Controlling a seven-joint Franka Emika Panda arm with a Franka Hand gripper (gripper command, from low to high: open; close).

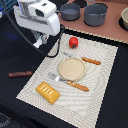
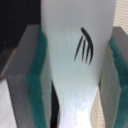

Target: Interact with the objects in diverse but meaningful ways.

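Observation:
The wrist view is filled by a white fish-like piece (image 2: 70, 50) with black fin lines. It stands between the green pads (image 2: 36, 85) of my gripper (image 2: 75, 87), which is shut on it. In the exterior view my gripper (image 1: 40, 42) hangs over the dark table beside the placemat's (image 1: 102, 95) far corner at the exterior view's left; I cannot make out the fish there. A red tomato (image 1: 73, 42) lies on the mat, a yellow ridged bread loaf (image 1: 48, 91) sits at its near corner, and a reddish-brown sausage stick (image 1: 20, 74) lies off the mat on the dark table.
A tan plate (image 1: 72, 68) sits mid-mat with an orange-handled fork (image 1: 69, 83) and knife (image 1: 90, 61) beside it. Two grey pots (image 1: 70, 11) (image 1: 96, 14) stand on the wooden board at the back, with a bowl (image 1: 125, 19) at the exterior view's right edge.

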